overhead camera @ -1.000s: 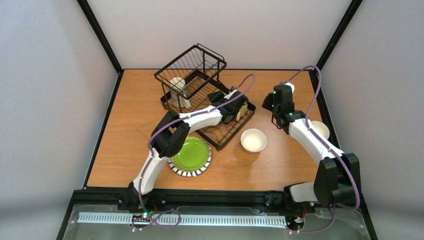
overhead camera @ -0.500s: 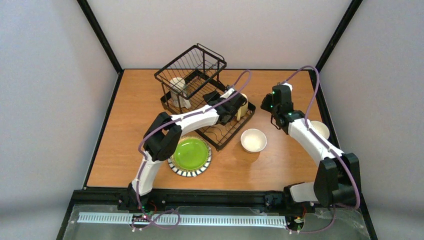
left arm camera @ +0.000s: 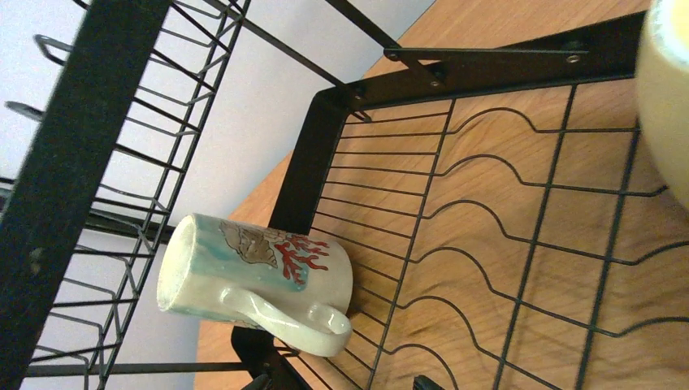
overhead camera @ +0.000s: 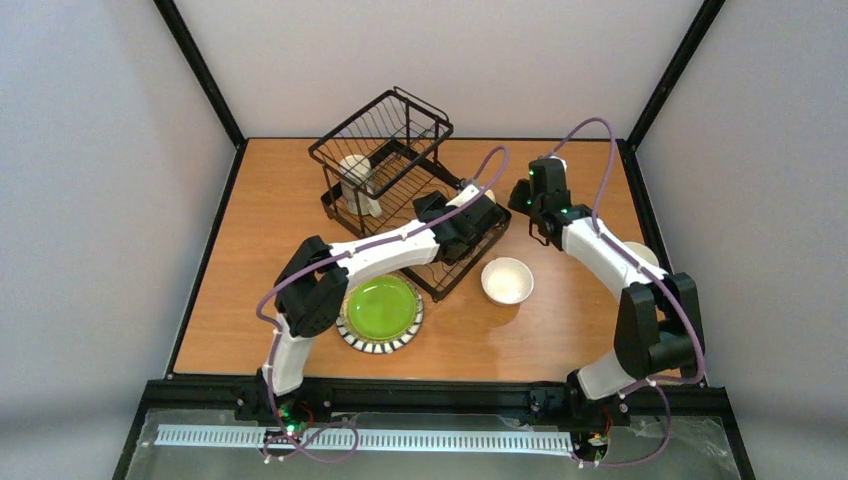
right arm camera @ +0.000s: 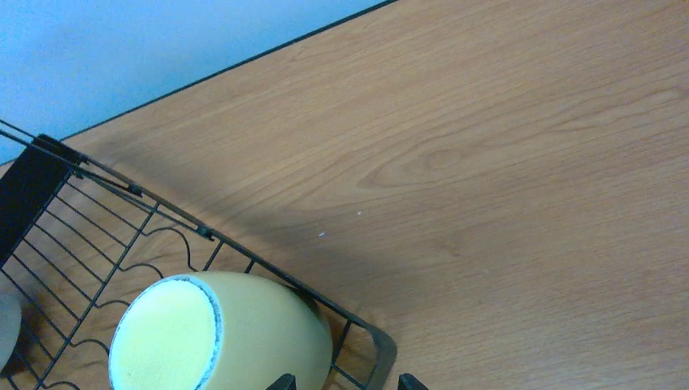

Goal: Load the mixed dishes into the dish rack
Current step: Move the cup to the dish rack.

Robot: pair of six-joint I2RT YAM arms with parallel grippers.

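Note:
The black wire dish rack (overhead camera: 392, 150) stands at the table's far middle. A teal-banded cup (left arm camera: 252, 272) with a shell and red coral stands at its raised end and also shows in the top view (overhead camera: 355, 182). A cream mug (right arm camera: 219, 333) sits upside down in the rack's near right corner (right arm camera: 378, 349). My left gripper (left arm camera: 345, 383) hovers over the slotted base (left arm camera: 520, 236), open and empty. My right gripper (right arm camera: 345, 382) is open, its tips astride the rack's corner beside the cream mug. The lime-green striped plate (overhead camera: 381, 310) and a cream bowl (overhead camera: 506, 280) lie on the table.
A second cream bowl (overhead camera: 645, 257) sits at the right edge, partly behind my right arm. Black frame posts run along the table's far corners. Bare wooden table (right arm camera: 504, 162) lies to the right of the rack.
My left arm has shifted slightly toward the rack's near side. My right gripper has moved left and forward to the rack's right corner.

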